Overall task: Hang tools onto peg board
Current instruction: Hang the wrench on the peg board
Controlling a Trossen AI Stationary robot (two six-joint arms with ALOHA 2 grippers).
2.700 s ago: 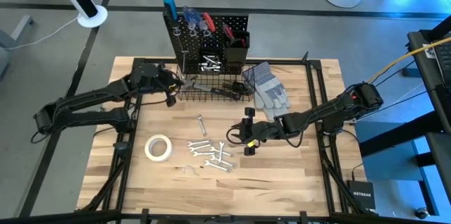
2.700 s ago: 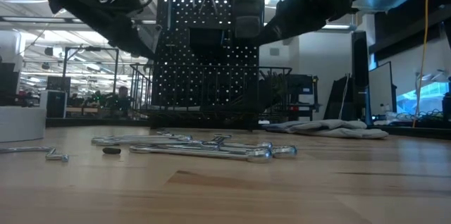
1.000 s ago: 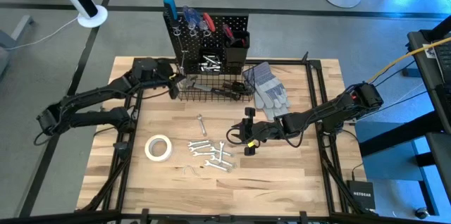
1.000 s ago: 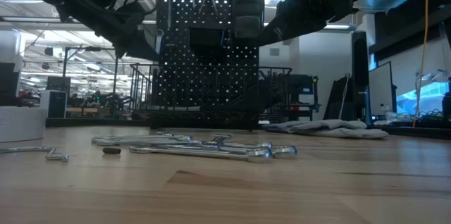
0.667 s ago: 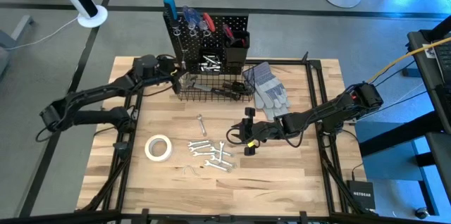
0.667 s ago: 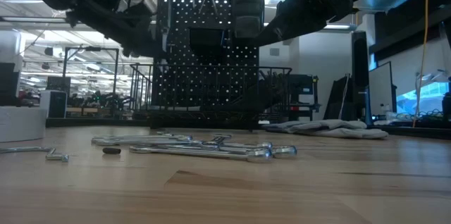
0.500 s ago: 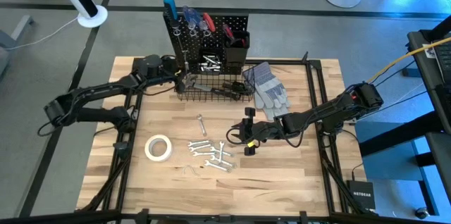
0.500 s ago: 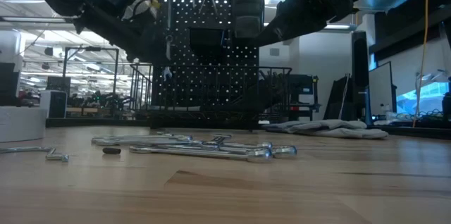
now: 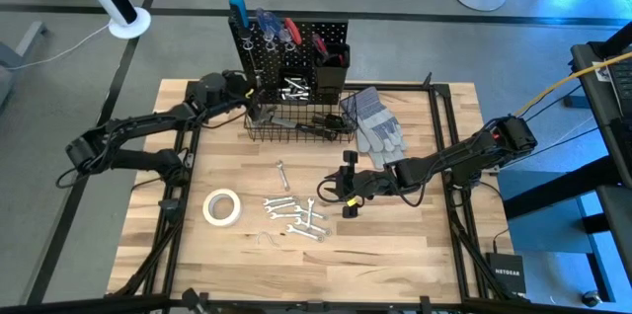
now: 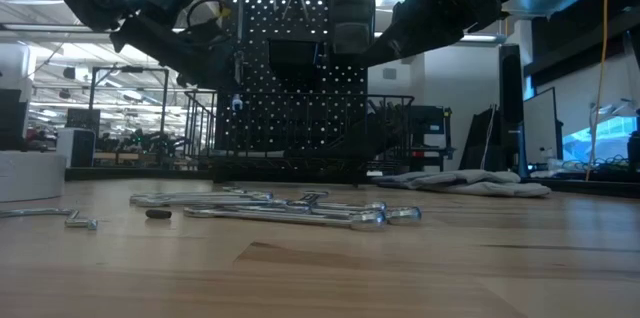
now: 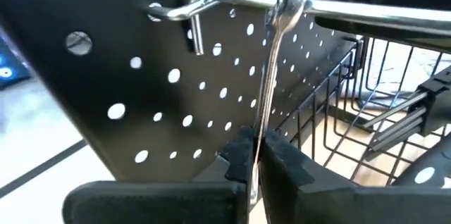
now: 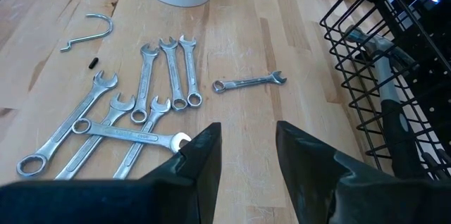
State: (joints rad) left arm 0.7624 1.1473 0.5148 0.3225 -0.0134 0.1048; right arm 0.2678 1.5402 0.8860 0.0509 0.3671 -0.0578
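Note:
The black peg board (image 9: 291, 42) stands at the table's far edge, with screwdrivers on it and a wire basket (image 9: 301, 124) at its foot. My left gripper (image 9: 249, 107) is at the board's left part, shut on a silver wrench (image 11: 271, 76). The wrench hangs upright in front of the board (image 10: 237, 78). Its upper end is at a silver hook (image 11: 225, 2). My right gripper (image 9: 348, 186) hovers open over the middle of the table, above several loose wrenches (image 12: 134, 111), and holds nothing. My left gripper pinches the wrench's shaft (image 11: 262, 129) between its two fingers (image 11: 282, 164). The fingers come nearly level, slanting a little down, from the table's left, and lie across the shaft. The wrench stands upright, its upper end (image 11: 285, 2) on the silver hook and its open-jawed end (image 10: 237, 104) below the fingers.
A white tape roll (image 9: 222, 206), a small wrench (image 9: 282, 173) and a loose hook (image 9: 265, 238) lie on the wood. Grey gloves (image 9: 375, 121) lie right of the basket, which holds dark tools. The table's near part is bare wood.
My left gripper has moved toward the far edge and right, up to the peg board, tipping up closer to level. The wrench it holds has swung from a slant to upright, with its top now at the hook.

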